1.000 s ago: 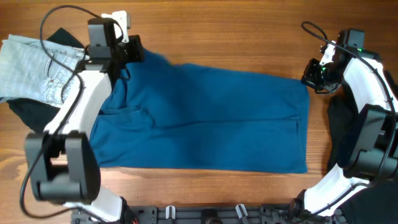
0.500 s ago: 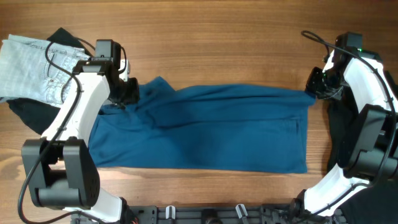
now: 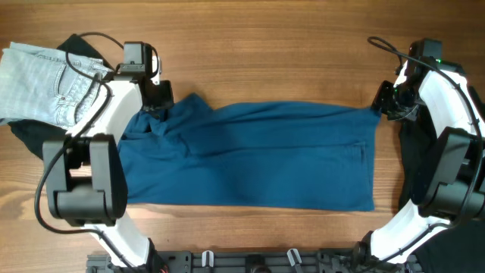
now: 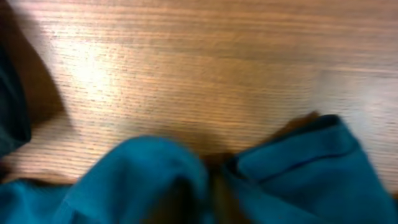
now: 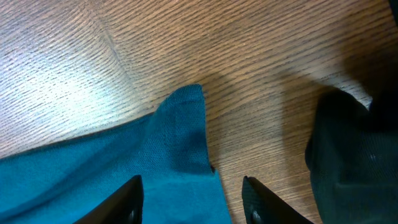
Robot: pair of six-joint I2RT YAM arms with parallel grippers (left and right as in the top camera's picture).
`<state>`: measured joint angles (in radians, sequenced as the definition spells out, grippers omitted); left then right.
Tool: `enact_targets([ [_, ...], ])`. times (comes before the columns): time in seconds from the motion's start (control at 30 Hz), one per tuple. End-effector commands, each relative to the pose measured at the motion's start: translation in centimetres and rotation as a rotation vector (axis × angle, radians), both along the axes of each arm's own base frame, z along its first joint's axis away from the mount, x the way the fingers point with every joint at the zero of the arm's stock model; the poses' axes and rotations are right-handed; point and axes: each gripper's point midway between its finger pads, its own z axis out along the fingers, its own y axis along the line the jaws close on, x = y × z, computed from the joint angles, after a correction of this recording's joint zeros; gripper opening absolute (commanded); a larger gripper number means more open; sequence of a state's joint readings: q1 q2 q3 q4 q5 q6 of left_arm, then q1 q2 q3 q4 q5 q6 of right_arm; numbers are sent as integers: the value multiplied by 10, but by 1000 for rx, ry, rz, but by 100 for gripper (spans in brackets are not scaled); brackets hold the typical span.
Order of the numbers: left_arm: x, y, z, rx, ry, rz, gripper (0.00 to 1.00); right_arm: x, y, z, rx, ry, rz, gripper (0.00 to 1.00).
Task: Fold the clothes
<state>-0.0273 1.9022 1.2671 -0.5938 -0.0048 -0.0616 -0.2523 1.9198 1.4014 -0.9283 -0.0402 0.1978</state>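
**Item: blue shirt** [image 3: 258, 163]. It lay flat across the tabletop [image 3: 265, 45], and its near hem was straight and had not moved.

**Far edge.** This sat nearer than a second before, when both tools had drawn it farther out. No fold had been made yet.

**Right tool** [image 5: 191, 182]. It had been closed on the far right corner and had since let go. Its jaws stood apart, straddling that corner and gripping nothing.

**Left tool** [image 3: 158, 97]. It had opened briefly and was nearly closed again, apparently pinching bunched fabric at the far left corner. The wrist view was too blurred to be sure.

**Judgement.** The stretch-and-lay step looked done, and a re-grip for the first fold seemed under way on the left side only.

**Other stock.**
- The black garment [image 3: 415, 159] lay beside the right arm.
- The jeans [image 3: 38, 80] lay at the far left, over a second black garment [image 3: 30, 136].
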Motion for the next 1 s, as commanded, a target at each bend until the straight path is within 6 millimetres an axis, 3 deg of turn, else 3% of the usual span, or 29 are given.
enact_targets([
  [0.0, 0, 24, 23, 114, -38, 104, 4, -1, -4, 4, -11, -6, -22, 51],
  [0.07, -7, 39, 48, 175, -71, 186, 4, -1, -4, 4, -11, -8, -21, 51],
  [0.17, -27, 45, 80, 185, -91, 243, 4, -1, -4, 4, -11, -7, -21, 51],
  [0.23, -43, 51, 87, 211, -60, 283, 4, -2, -4, 4, -10, -5, -21, 51],
  [0.33, -77, 60, 81, 264, 66, 338, 4, -2, -4, 4, -11, -5, -20, 51],
  [0.37, -86, 59, 78, 261, 104, 346, 8, -2, -4, 4, -11, -5, -20, 51],
  [0.4, -92, 57, 77, 250, 126, 355, 23, -2, -4, 4, -11, -5, -20, 51],
  [0.47, -99, 47, 72, 196, 170, 340, 42, -1, -4, 4, -11, -6, -21, 52],
  [0.53, -102, 46, 72, 189, 180, 337, 49, -1, -4, 4, -11, -5, -20, 54],
  [0.63, -92, 44, 73, 172, 142, 334, 50, -2, -4, 4, -11, -5, -20, 57],
  [0.7, -74, 22, 71, 63, 96, 272, 46, -2, -4, 4, -11, -5, -21, 57],
  [0.8, -56, -23, 61, -92, 65, 43, 47, -2, -4, 4, -10, -5, -22, 57],
  [0.97, -63, -52, 21, -79, 164, -144, 54, -2, -4, 4, -9, -5, -23, 57],
])
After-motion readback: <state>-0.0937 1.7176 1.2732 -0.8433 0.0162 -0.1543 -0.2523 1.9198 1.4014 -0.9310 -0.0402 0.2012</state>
